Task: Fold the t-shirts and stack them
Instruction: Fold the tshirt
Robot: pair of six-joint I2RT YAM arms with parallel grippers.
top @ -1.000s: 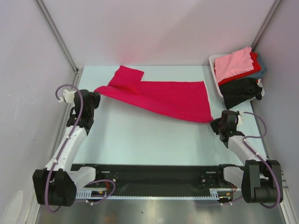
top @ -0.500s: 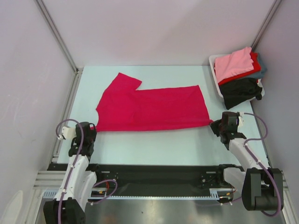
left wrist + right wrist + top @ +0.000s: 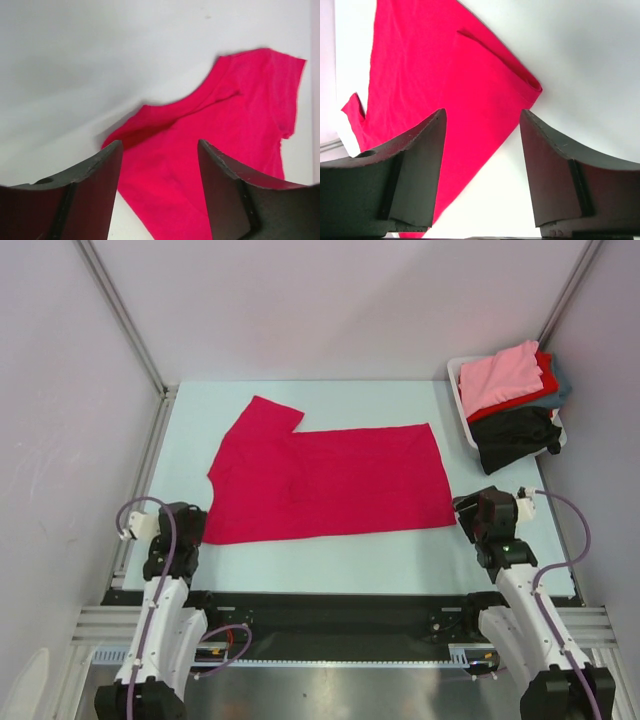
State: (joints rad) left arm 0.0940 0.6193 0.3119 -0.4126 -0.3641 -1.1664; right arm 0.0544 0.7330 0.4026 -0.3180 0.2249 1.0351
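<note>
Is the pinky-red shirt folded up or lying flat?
Lying flat: the crimson t-shirt is spread wide across the table, with one sleeve showing.

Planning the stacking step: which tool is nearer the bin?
Right. The right tool is on the bin's side, by the shirt's right corner; the left tool is across the table, by its left corner.

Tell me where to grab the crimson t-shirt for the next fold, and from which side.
The crimson t-shirt lies flat on the table, so only its edges offer a pinch. Probably take its far side, coming low from the far edge: left gripper on the far-left sleeve, right gripper on the far-right corner. Both are open, just off the near corners.
</note>
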